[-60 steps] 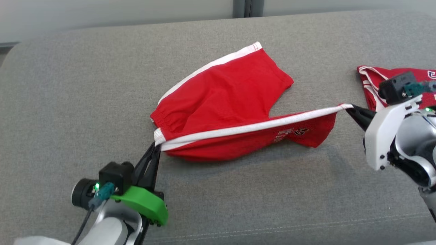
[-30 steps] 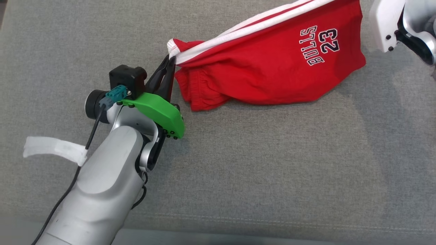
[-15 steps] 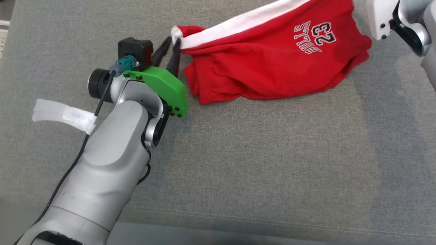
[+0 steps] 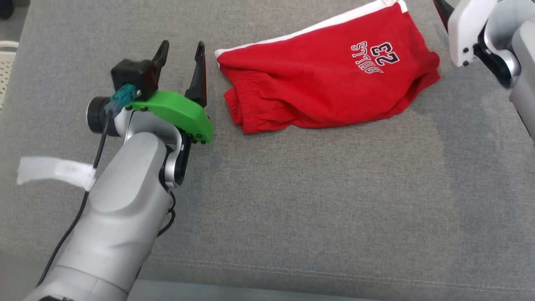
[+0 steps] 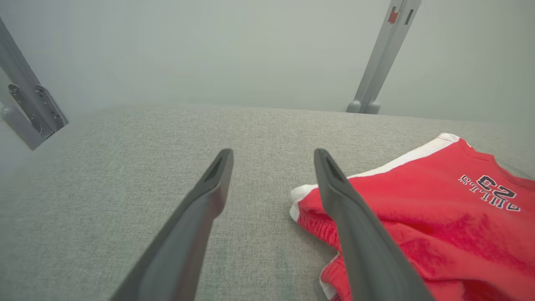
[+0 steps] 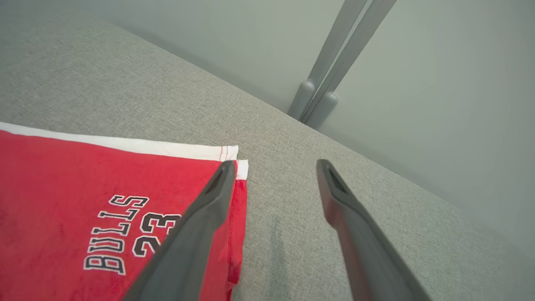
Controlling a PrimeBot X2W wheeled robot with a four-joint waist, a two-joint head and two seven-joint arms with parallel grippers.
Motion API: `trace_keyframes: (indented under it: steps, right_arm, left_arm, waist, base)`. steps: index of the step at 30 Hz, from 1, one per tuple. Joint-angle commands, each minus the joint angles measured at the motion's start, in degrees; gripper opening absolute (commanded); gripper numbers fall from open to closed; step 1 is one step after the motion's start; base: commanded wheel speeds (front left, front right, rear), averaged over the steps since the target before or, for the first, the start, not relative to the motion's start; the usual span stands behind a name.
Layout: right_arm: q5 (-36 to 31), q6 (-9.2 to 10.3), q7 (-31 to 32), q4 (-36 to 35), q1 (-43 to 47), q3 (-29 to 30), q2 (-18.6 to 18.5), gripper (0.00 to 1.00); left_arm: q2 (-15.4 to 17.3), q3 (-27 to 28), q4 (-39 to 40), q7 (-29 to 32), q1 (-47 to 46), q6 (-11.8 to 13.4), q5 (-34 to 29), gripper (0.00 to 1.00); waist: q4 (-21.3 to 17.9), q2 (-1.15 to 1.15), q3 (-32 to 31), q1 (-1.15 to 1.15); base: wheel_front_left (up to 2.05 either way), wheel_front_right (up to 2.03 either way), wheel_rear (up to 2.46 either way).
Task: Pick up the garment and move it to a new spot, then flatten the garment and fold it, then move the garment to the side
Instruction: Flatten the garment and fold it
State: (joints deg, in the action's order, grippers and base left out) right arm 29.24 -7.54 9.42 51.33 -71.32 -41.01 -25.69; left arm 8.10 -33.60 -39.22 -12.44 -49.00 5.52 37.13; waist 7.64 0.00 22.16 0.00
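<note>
The red shorts (image 4: 326,88) lie on the big grey cushion (image 4: 313,200), towards its far side, between the two claws. They are folded over on themselves. A white stripe (image 4: 292,35) runs along the far edge, and the letters (image 4: 374,52) say BULLS 23. Nothing else lies on the cushion near them. Behind it are a pale wall (image 5: 209,50) and grey posts (image 5: 382,54).

The crumpled waist end is bunched up, so I cannot see how its layers sit. The far corner of the shorts is cut off at the top of the head view.

The left claw (image 4: 182,44) is just beside the waist corner, a little apart from it. Its two fingers are spread wide and hold nothing. A black cable (image 4: 100,138) and a bit of white tape (image 4: 54,171) hang on that arm.

The right claw (image 6: 276,164) is at the other end, by the leg corner. Its fingers are spread wide too and hold nothing. One finger crosses over the corner, and I cannot tell if it touches the cloth.
</note>
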Motion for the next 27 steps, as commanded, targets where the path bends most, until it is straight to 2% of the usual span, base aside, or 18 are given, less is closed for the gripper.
trace_keyframes:
  steps: [1, 4, 5, 6, 11, 18, 27]
  right_arm:
    - [0.7, 0.11, -1.4, 0.5, 2.3, 0.7, -0.8, 1.00]
    - [1.0, 0.11, -2.6, 1.0, 3.9, 1.7, -1.1, 1.00]
    - [1.6, 0.11, -4.0, 1.9, 5.7, 3.3, -1.1, 1.00]
    - [1.6, 0.11, -4.0, 1.9, 5.7, 3.3, -1.1, 1.00]
    - [2.6, 0.10, -8.0, 4.6, 10.5, 7.5, 0.1, 1.00]
    - [2.5, 0.10, -12.6, 8.9, 15.6, 12.0, 2.5, 1.00]
    - [1.8, 0.10, -15.8, 14.2, 17.3, 16.0, 5.1, 1.00]
  left_arm:
    - [0.8, 1.0, 2.4, -1.8, 2.3, 0.6, -0.6, 1.00]
    - [1.3, 2.0, 5.7, -2.5, 4.9, 0.9, -1.2, 1.00]
    - [1.5, 3.9, 10.3, -2.8, 7.6, 1.2, -2.5, 1.00]
    - [1.5, 3.9, 10.3, -2.8, 7.6, 1.2, -2.5, 1.00]
    - [0.5, 10.6, 23.4, -2.7, 17.8, 1.6, -7.1, 1.00]
    - [-2.1, 17.4, 34.1, -2.7, 31.0, -1.9, -13.3, 1.00]
    - [-4.4, 19.7, 36.9, -2.8, 41.5, -6.0, -19.0, 1.00]
  waist:
    - [-0.4, 0.00, -1.8, 0.00]
    - [-0.4, 0.00, -2.7, 0.00]
    - [-0.2, 0.00, -3.6, 0.00]
    - [-0.2, 0.00, -3.6, 0.00]
    - [0.5, 0.00, -5.7, 0.00]
    - [1.7, 0.00, -8.1, 0.00]
    - [3.5, 0.00, -7.9, 0.00]
  base:
    - [0.00, 0.00, 0.00]
    - [0.00, 0.00, 0.00]
    - [0.00, 0.00, 0.00]
    - [0.00, 0.00, 0.00]
    - [0.00, 0.00, 0.00]
    - [0.00, 0.00, 0.00]
    - [0.00, 0.00, 0.00]
